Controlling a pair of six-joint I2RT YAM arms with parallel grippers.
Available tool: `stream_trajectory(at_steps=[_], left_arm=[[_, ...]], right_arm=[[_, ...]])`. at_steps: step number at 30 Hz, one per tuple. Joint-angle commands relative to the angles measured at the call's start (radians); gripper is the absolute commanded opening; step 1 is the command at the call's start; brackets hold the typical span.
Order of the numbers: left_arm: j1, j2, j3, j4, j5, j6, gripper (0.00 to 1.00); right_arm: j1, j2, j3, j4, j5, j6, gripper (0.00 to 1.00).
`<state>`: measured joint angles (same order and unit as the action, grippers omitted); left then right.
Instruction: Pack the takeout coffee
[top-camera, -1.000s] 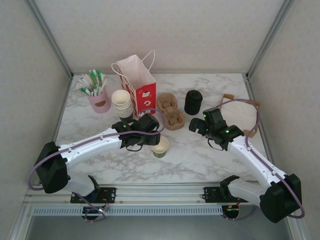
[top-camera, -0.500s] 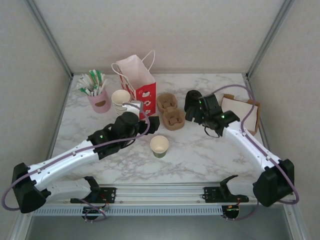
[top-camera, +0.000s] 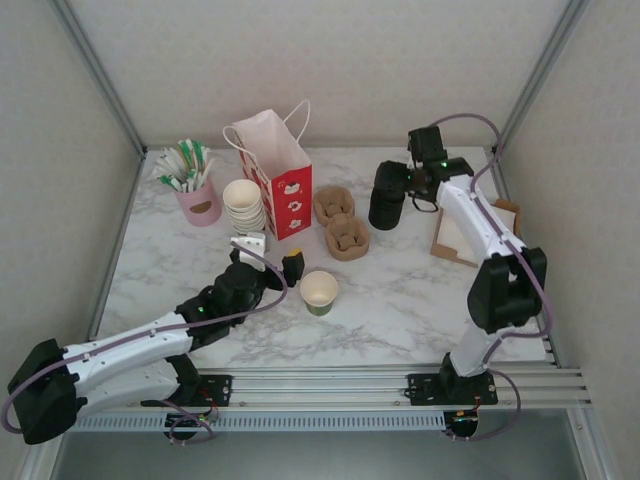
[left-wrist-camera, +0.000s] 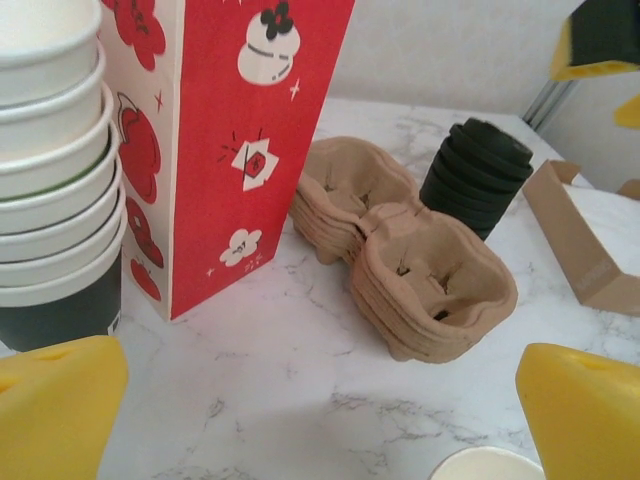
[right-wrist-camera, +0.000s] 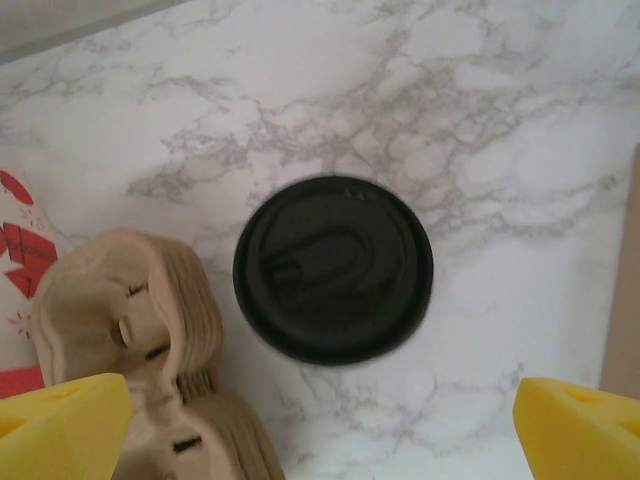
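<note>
The takeout coffee cup (top-camera: 320, 292), a small paper cup with an olive-green lower body, stands upright on the marble with its cream inside showing at the top. Its rim (left-wrist-camera: 490, 466) peeks in at the bottom of the left wrist view. My left gripper (top-camera: 270, 255) is open just left of the cup, apart from it, with nothing between its yellow fingertips (left-wrist-camera: 55, 405). My right gripper (top-camera: 403, 180) hangs open over the black stack of lids (top-camera: 386, 203). From above, the top lid (right-wrist-camera: 333, 268) lies a little ahead of the jaws' gap.
A red-and-white paper bag (top-camera: 275, 170) stands open at the back. Beside it are stacked cream cups (top-camera: 244, 205) and a pile of brown cup carriers (top-camera: 340, 222). A pink holder of sticks (top-camera: 195, 192) is far left, a shallow open cardboard box (top-camera: 465, 235) at right.
My left gripper has opened wider and moved up and slightly left, away from the cup. The right arm has swung to the far side, over the lid stack.
</note>
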<state>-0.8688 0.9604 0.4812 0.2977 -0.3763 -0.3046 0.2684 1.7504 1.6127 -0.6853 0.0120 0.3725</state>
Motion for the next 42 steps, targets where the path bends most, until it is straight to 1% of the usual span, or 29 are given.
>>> stream_trajectory(at_steps=[1,8,9,15,25,31,42], left_arm=[[0.005,-0.019,-0.014,0.085,-0.027,0.033,1.00],[0.006,0.016,-0.001,0.081,0.018,0.033,1.00],[0.006,0.019,-0.001,0.082,0.020,0.033,1.00],[0.007,0.032,0.002,0.080,0.023,0.033,1.00],[0.007,0.070,0.016,0.082,0.040,0.035,1.00],[0.007,0.088,0.022,0.084,0.048,0.033,1.00],[0.005,0.092,0.024,0.080,0.051,0.035,1.00]], right_arm=[[-0.009,0.072,0.097,-0.074,-0.082,-0.045,0.98],[-0.048,0.225,0.294,-0.221,-0.095,-0.083,0.96],[-0.051,0.247,0.328,-0.249,-0.105,-0.091,0.95],[-0.056,0.338,0.448,-0.360,-0.106,-0.114,0.93],[-0.055,0.390,0.481,-0.378,-0.160,-0.131,0.88],[-0.052,0.404,0.481,-0.378,-0.179,-0.136,0.86],[-0.041,0.434,0.504,-0.394,-0.174,-0.141,0.85]])
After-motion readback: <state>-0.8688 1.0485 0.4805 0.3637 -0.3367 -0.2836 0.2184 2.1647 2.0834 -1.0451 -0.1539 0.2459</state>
